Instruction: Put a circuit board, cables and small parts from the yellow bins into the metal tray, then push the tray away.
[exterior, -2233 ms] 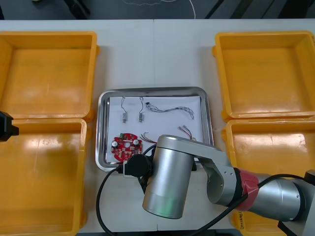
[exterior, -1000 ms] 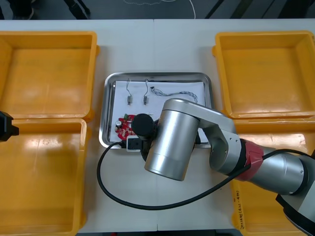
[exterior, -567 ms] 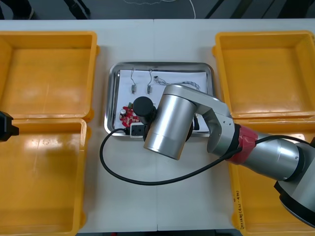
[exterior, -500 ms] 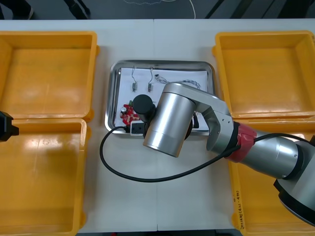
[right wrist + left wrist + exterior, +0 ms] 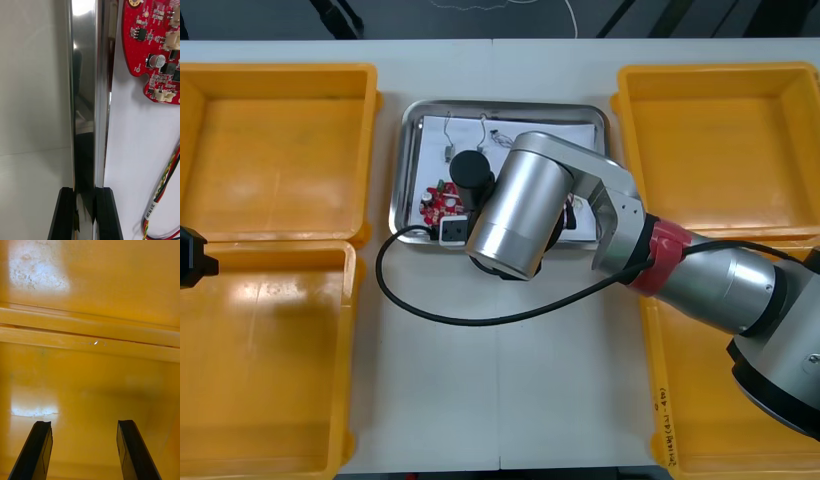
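Note:
My right gripper (image 5: 86, 217) is shut on the near rim of the metal tray (image 5: 88, 93), one finger on each side of the rim. Inside, on the white liner, lie a round red circuit board (image 5: 157, 48) and a red and yellow cable (image 5: 165, 198). From the front, the right arm (image 5: 510, 215) covers the near half of the tray (image 5: 505, 105). Beside the arm lie the circuit board (image 5: 438, 207) and two small metal parts (image 5: 448, 152). My left gripper (image 5: 84, 450) hangs open over a yellow bin floor (image 5: 90, 382), parked at the table's left edge (image 5: 190, 258).
Two yellow bins stand on the left (image 5: 275, 150) (image 5: 260, 360) and two on the right (image 5: 720, 150) (image 5: 740, 400). The arm's black cable (image 5: 430, 305) loops over the bare table in front of the tray.
The tray has slid steadily toward the far edge of the table, with my right arm stretching out behind it. The left arm has stayed where it was.

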